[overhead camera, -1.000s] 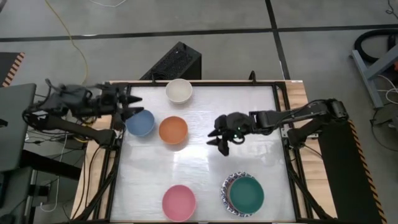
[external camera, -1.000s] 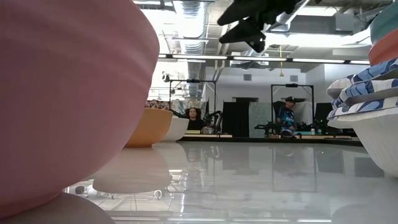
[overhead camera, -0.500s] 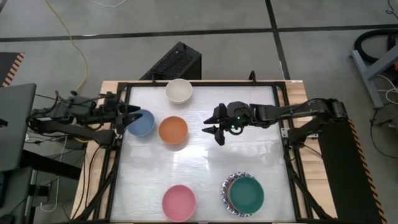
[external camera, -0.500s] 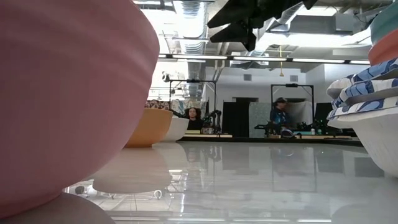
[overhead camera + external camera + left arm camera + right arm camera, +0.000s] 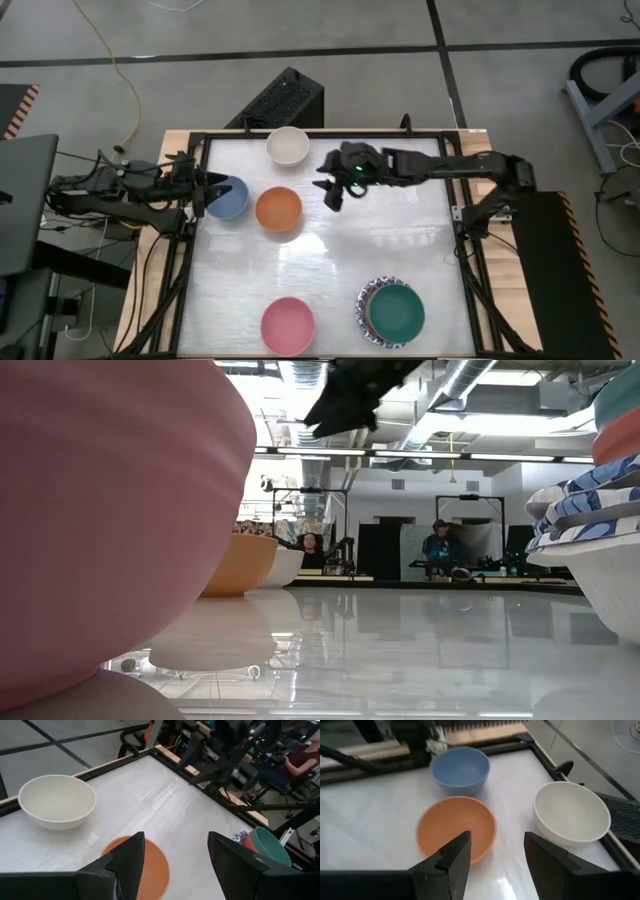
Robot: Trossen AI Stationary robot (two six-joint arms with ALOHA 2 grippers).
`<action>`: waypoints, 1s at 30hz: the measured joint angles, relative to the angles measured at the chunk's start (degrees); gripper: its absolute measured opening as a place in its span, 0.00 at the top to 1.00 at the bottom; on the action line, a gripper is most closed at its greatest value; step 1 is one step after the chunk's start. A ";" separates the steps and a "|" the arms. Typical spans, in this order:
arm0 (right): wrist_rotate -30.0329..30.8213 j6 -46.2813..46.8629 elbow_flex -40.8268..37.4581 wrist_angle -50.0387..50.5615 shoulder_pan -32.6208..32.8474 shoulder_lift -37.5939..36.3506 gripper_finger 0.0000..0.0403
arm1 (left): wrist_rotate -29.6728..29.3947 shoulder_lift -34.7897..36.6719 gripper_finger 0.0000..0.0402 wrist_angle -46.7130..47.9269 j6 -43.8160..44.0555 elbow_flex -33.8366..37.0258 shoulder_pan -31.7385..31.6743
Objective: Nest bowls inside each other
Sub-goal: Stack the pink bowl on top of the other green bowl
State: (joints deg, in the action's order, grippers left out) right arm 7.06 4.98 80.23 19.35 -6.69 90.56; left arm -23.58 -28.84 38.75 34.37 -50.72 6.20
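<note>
From above we are seeing the worktop [image 5: 320, 250] whole: teal bowl [image 5: 397, 311] nested in the stack, pink bowl [image 5: 288, 325], orange bowl [image 5: 278, 209], blue bowl [image 5: 227, 198], white bowl [image 5: 287, 146]. Low down, the pink bowl is hiding most. Both sets of fingers are hanging released, empty: right fingers [image 5: 331, 190] beside orange, left fingers [image 5: 206, 187] at blue.

Glossy white table [image 5: 320, 270] mirrors smooth, matt-looking bowls [image 5: 278, 209]; wooden edging [image 5: 480, 150].

The glossy white table [image 5: 320, 255] carries cream [image 5: 288, 146], blue [image 5: 227, 198], orange [image 5: 278, 209], pink [image 5: 288, 325] and stacked bowls [image 5: 392, 312].

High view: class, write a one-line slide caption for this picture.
Open right gripper hovers between white bowl and orange bowl; open left gripper waits at blue bowl.
</note>
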 joint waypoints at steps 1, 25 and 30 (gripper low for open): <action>-0.34 -1.31 2.25 1.46 -0.48 1.86 0.49 | -0.13 0.03 0.49 0.24 0.00 0.00 0.00; -18.81 -20.92 30.29 21.89 -2.54 26.03 0.49 | 6.34 -0.50 0.49 7.46 4.36 -0.04 -0.02; -19.36 -24.71 30.29 31.36 4.85 25.84 0.49 | 7.74 -1.92 0.49 7.45 2.93 -0.07 0.00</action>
State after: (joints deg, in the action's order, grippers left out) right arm -12.29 -19.73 110.52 50.71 -1.84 116.40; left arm -15.84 -30.76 46.19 37.30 -50.78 6.20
